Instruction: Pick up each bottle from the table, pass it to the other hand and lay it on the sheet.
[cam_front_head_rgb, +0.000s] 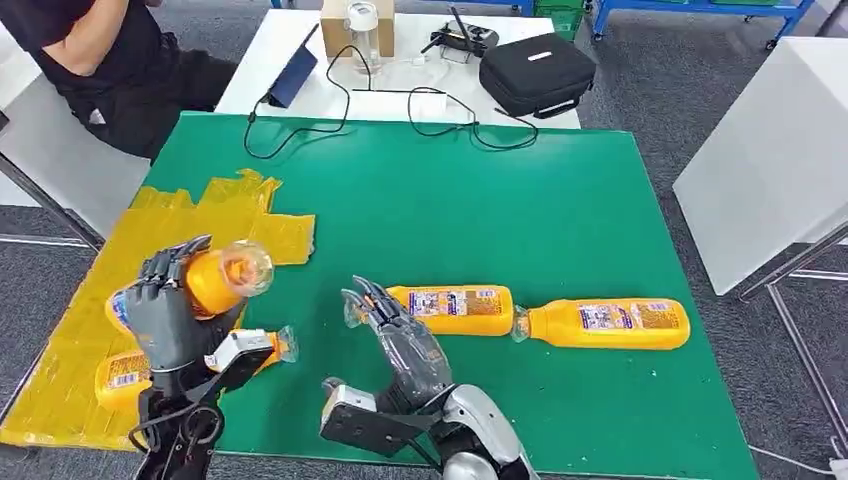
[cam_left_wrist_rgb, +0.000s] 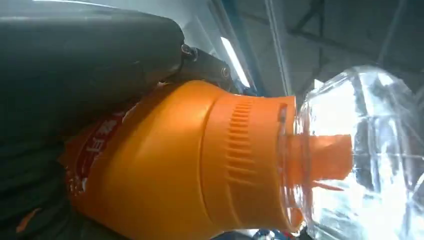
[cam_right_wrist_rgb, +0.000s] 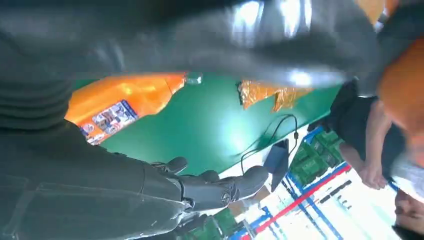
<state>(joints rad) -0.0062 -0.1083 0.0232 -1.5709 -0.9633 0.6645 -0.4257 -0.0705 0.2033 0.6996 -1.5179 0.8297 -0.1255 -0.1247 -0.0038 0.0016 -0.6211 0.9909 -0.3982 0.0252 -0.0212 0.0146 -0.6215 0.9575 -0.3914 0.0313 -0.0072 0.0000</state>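
My left hand (cam_front_head_rgb: 165, 312) grips an orange bottle (cam_front_head_rgb: 218, 280) with a clear cap, lifted and tilted over the yellow sheet (cam_front_head_rgb: 60, 370). The left wrist view has this bottle (cam_left_wrist_rgb: 190, 165) close up against the dark fingers. A second orange bottle (cam_front_head_rgb: 122, 378) lies on the sheet, partly behind my left arm. My right hand (cam_front_head_rgb: 400, 340) is open, its fingers stretched out next to the cap end of a bottle (cam_front_head_rgb: 455, 310) lying on the green table (cam_front_head_rgb: 480, 200). This bottle (cam_right_wrist_rgb: 115, 100) appears beside my open right hand (cam_right_wrist_rgb: 200, 187). A third bottle (cam_front_head_rgb: 605, 323) lies further right.
A person (cam_front_head_rgb: 110, 60) in black sits at the back left. Behind the green table stands a white table (cam_front_head_rgb: 300, 95) with a black case (cam_front_head_rgb: 535, 72), a tablet, a box and cables that trail onto the green top. Another white table (cam_front_head_rgb: 770, 150) stands at the right.
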